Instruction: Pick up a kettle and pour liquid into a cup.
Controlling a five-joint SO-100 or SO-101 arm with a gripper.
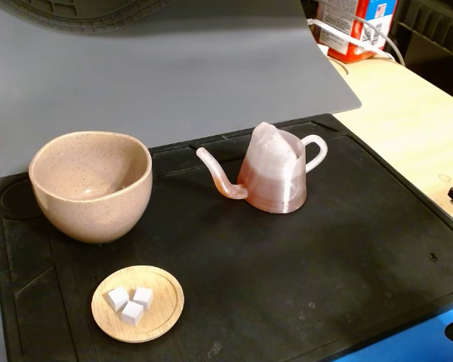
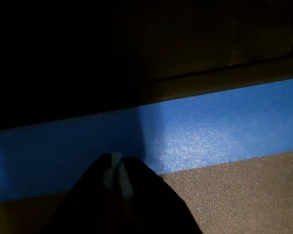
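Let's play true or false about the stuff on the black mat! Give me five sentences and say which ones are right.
1. The translucent pinkish-white ridged plastic kettle stands upright on the black mat. True.
2. The kettle's long thin spout points toward the big beige-pink speckled ceramic cup. True.
3. The small round wooden saucer holds five white cubes. False: it holds three white cubes.
4. The gripper is gripping the kettle's loop handle. False: nothing touches the kettle in the fixed view; the wrist view shows the gripper low over a blue strip.
5. The cup lies tipped on its side. False: it stands upright, opening upward.
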